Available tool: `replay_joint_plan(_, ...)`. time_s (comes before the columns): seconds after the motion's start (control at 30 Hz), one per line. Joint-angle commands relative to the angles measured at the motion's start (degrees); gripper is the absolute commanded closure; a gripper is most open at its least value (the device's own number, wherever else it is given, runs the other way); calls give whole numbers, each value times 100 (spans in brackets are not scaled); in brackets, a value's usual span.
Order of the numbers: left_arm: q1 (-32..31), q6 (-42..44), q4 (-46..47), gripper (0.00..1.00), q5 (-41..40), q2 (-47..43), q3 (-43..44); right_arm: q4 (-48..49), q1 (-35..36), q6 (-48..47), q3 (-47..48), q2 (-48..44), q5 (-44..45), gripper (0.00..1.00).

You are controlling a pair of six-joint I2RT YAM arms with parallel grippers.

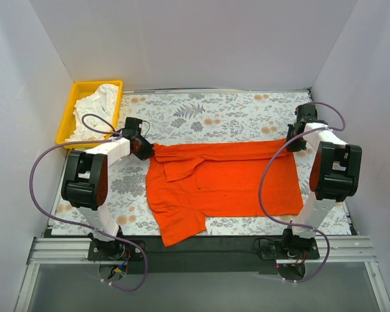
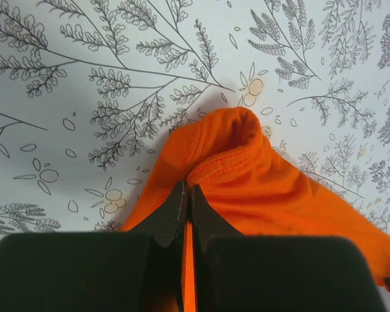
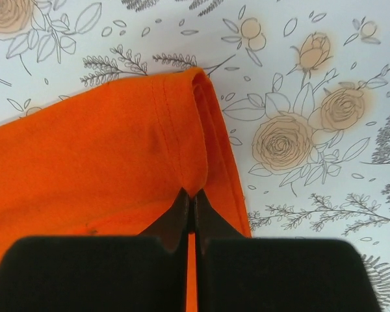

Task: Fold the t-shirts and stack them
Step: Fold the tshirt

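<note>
Left gripper pinches orange t-shirt at its 10 o'clock corner; right gripper pinches 2 o'clock hem corner. Paired hold likely for folding far edge toward 6 o'clock. White t-shirt sits in yellow tray, table's 10 o'clock.

No lettering, label, brand mark or number can be read in any view. The orange-red t-shirt just ahead of the jaws is plain fabric, and the tabletop beyond it bears only a printed flower-and-leaf pattern.
</note>
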Motion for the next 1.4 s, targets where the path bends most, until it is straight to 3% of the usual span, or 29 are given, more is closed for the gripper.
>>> replay_joint_plan(0.0, 83, 112, 190, 100, -76, 60, 235, -68, -116, 266, -158, 26, -267, 99)
replay_joint_plan(0.37, 145, 183, 296, 100, -32, 219, 226, 196, -670, 363, -475, 78, -856, 98)
replay_joint_plan(0.43, 145, 183, 339, 100, -14, 175, 200, 205, -670, 310, -379, 17, -865, 92)
replay_joint_plan(0.47, 145, 183, 366, 100, 169, 149, 156, 213, -670, 293, -343, -18, -874, 84)
replay_joint_plan(0.57, 145, 192, 436, 77, 267, -35, 77, 231, -670, 231, -177, -141, -962, 70)
replay_joint_plan(0.8, 162, 542, 524, 40, 47, -379, 138, 389, -670, -59, 158, -177, -1129, 53)
replay_joint_plan(1.17, 171, 1966, 832, 39, 741, 561, 744, 486, -670, -472, 527, 386, -1401, 52)
replay_joint_plan(1.37, 171, 2178, 832, 39, 900, 843, 859, 530, -670, -507, 589, 597, -1516, 54)
